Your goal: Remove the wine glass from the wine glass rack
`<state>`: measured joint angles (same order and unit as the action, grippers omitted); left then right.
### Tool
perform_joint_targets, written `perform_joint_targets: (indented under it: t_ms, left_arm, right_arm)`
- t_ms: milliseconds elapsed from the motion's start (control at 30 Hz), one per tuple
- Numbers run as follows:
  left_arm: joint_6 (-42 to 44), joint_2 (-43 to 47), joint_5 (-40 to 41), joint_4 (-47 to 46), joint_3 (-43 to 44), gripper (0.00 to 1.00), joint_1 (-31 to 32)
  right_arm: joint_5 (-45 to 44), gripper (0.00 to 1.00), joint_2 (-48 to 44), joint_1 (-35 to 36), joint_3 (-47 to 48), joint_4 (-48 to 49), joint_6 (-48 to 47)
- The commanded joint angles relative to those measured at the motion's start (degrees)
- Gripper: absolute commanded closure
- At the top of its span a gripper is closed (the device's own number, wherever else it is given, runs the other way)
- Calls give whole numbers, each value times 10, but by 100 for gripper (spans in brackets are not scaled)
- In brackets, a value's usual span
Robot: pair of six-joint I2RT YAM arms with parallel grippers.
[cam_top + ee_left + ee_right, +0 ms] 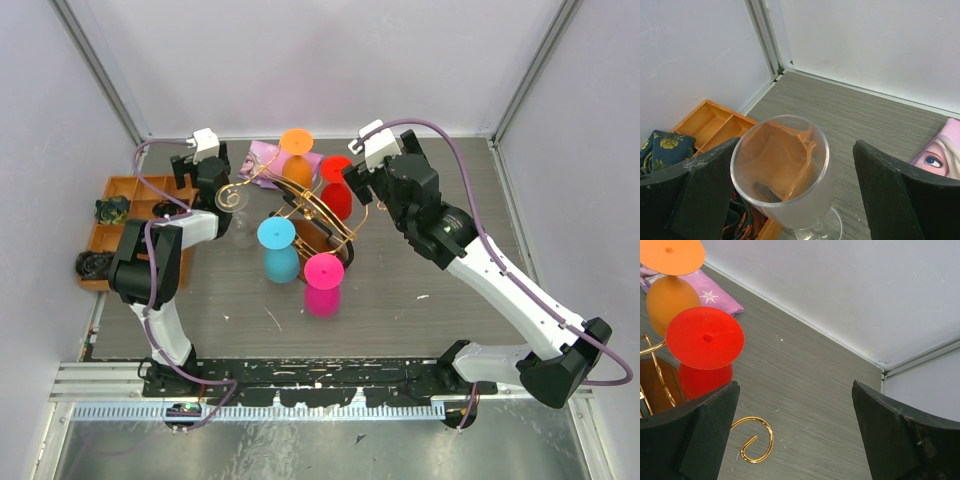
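— What crowds the wine glass rack point(310, 222)?
— Coloured glasses point(277, 233) hang upside down on it; an orange tray point(125, 190) lies left.
— The arms?
— On its folded arm, the left end effector point(796, 145) stands released around the clear wine glass point(782, 170), upright on the surface point(400, 300) beside the tray. The right end effector point(795, 385) gapes near the red glass point(705, 337).
— The clear glass's foot?
— The left wrist view shows it best.

The left arm point(165, 330) and the right arm point(510, 290) have white link shells and black joint housings, with black bases on the rail point(320, 372). A mauve cable point(470, 190) runs along each arm to a white camera block point(207, 140) at the end farthest from the rail. The left gripper point(795, 195) and the right gripper point(795, 435) have broad matte-black fingers point(705, 195) with blunt, angular edges.
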<state>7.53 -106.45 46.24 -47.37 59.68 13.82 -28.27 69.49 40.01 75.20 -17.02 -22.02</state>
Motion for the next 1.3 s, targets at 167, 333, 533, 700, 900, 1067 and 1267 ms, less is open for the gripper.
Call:
perform_joint_targets:
  t_ms: [167, 333, 533, 700, 900, 1067, 1267]
  left_arm:
    - [7, 41, 35, -33, -36, 1, 2]
    - [12, 51, 40, -28, -34, 1, 2]
    - [19, 60, 60, -21, -39, 1, 2]
    - [28, 70, 69, -14, -45, 1, 2]
    - [13, 92, 85, -6, -73, 1, 2]
    - [4, 103, 87, -1, -88, 1, 2]
    - [8, 89, 79, 0, -70, 1, 2]
  right_arm:
    - [9, 0, -12, 0, 4, 17, 18]
    - [11, 0, -16, 0, 3, 17, 19]
    - [12, 0, -17, 0, 1, 17, 18]
    - [13, 0, -20, 1, -2, 17, 21]
    - [15, 0, -20, 1, -3, 17, 25]
    - [18, 0, -22, 0, -6, 17, 27]
    - [17, 0, -25, 0, -10, 17, 25]
